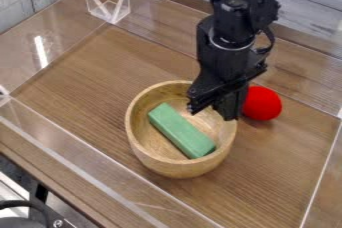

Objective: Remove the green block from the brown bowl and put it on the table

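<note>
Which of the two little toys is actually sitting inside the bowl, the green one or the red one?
The green block. It lies flat inside the brown bowl, while the red ball-like toy rests outside on the table, just past the bowl's far rim.

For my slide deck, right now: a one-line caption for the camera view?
Shut hand poised over the brown bowl's far rim, green block inside, red toy beside it.

A round red toy (259, 103) lies on the wood grain, toward the right side of the enclosure. Low clear acrylic walls (80, 177) border the surface on every side. A small clear acrylic stand (107, 7) sits at the far left corner
</note>
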Robot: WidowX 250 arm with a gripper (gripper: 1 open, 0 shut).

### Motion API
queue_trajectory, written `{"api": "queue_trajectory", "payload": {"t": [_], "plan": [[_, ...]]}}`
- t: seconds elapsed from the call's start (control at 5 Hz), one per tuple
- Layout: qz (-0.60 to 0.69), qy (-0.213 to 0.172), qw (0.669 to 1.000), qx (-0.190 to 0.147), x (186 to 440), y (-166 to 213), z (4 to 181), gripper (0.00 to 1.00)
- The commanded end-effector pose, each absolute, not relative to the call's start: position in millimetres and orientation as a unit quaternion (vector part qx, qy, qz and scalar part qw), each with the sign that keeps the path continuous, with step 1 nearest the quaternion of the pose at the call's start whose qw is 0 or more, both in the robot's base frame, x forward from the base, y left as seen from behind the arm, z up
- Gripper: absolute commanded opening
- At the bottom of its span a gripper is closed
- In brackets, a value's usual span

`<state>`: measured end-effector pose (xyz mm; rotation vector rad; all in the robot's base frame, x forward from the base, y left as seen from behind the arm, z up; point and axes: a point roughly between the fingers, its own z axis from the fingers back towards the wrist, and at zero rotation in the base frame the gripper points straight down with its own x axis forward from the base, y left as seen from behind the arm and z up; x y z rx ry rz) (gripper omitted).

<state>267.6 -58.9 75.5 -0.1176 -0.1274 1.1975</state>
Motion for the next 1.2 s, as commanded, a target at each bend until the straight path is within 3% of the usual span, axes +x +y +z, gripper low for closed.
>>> {"api": "queue_trajectory", "payload": {"t": [0.0, 0.2, 0.4, 0.8, 1.0], "plan": [[0.561, -0.076, 0.821, -0.074, 273.2, -59.1, 82.4, 0.0], [0.556, -0.076, 0.824, -0.075, 269.7, -59.7, 79.1, 0.0], [0.551, -0.078, 0.828, -0.062, 263.9, -54.1, 77.1, 1.0], [0.5, -0.077, 0.862, -0.046, 263.1, -23.7, 72.4, 1.0], [0.509, -0.08, 0.856, -0.035, 261.3, -20.0, 69.7, 1.0]]}}
